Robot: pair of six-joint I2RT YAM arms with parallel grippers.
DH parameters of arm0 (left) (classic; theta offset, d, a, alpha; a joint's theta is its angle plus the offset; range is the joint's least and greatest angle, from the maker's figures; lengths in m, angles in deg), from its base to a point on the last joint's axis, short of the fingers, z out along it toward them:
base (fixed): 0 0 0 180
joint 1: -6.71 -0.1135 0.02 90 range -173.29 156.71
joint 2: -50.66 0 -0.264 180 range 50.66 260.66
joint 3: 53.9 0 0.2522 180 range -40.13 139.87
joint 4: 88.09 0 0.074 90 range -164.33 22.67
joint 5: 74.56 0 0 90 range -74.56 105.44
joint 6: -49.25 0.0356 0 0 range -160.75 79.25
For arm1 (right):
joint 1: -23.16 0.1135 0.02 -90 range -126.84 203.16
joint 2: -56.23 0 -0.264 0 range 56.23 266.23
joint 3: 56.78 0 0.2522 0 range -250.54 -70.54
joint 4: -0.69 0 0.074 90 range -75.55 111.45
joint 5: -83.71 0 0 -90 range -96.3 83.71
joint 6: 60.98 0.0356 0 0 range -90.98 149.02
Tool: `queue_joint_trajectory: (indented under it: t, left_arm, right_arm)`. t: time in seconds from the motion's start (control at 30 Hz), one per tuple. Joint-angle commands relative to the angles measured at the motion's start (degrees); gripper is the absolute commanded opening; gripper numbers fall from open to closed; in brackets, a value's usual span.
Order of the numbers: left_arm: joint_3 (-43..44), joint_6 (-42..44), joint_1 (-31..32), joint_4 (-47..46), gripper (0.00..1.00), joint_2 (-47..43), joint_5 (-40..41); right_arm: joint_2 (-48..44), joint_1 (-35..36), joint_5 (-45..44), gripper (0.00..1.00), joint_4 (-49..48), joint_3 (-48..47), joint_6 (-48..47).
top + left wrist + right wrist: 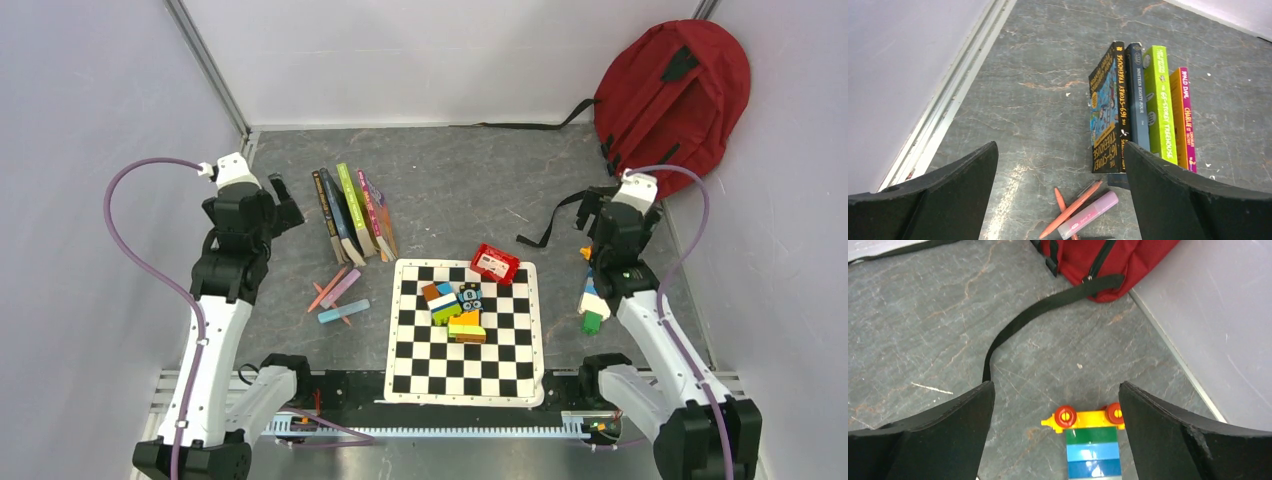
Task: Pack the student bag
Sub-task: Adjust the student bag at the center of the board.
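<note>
Both claws hang with their jaws wide apart and nothing in them: your left gripper (1059,150) looks down on the floor beside the books, your right gripper (1056,387) over the floor in front of the bag's strap (1048,310).

The student bag (675,95) is propped in the far right corner against the wall, well apart from everything that goes into it. From here you cannot tell whether its zip is open. I judge that packing has not begun, so deal with the bag first. Use the right arm, which is nearer. Grip fabric or the top handle, not the loose strap, which would only pull taut and tip the bag. Bring it toward the middle and lay it mouth up.

Next in size is the checkered mat (410,370), near the arm bases, with a pile of toy blocks (455,305) and a small red box (495,263) on it.

The 4 books (350,215) stand spine-up in a row on the left. Take them 1 at a time, across the spine.

A block train (1093,445) lies just under the right claw; steer around it.

The pens (338,297) lie flat; leave them for last.
</note>
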Motion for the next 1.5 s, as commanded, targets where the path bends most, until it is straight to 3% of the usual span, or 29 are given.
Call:
queue_joint_trajectory:
  t: [0.0,0.23,0.47,0.9,1.17,1.47]
  left_arm:
    - [4.43,-2.2,-0.17,3.36,1.0,1.47,4.54]
    - [3.54,-4.32,-0.18,2.7,1.0,3.37,2.85]
    - [1.2,-7.89,-0.18,-0.73,1.0,3.62,0.85]
    - [-6.8,-13.51,-0.19,-0.51,1.0,-4.34,-2.86]
    - [-1.97,-12.62,-0.21,0.36,1.0,-0.25,-5.18]
    - [1.64,-13.77,-0.18,0.2,1.0,1.54,-5.51]
  right_arm:
    - [4.14,0.17,-2.84,0.98,-6.44,-5.51,-4.07]
    - [15.15,-1.13,-4.87,0.98,-13.5,-12.57,-10.36]
    - [27.84,-6.74,4.34,0.98,-18.23,-22.64,-10.77]
    - [47.39,-15.29,8.5,0.98,-26.89,-40.14,-13.07]
    - [55.27,-19.33,12.44,0.98,-30.48,-48.55,-17.06]
    - [68.76,-20.06,17.61,0.98,-28.75,-66.22,-16.95]
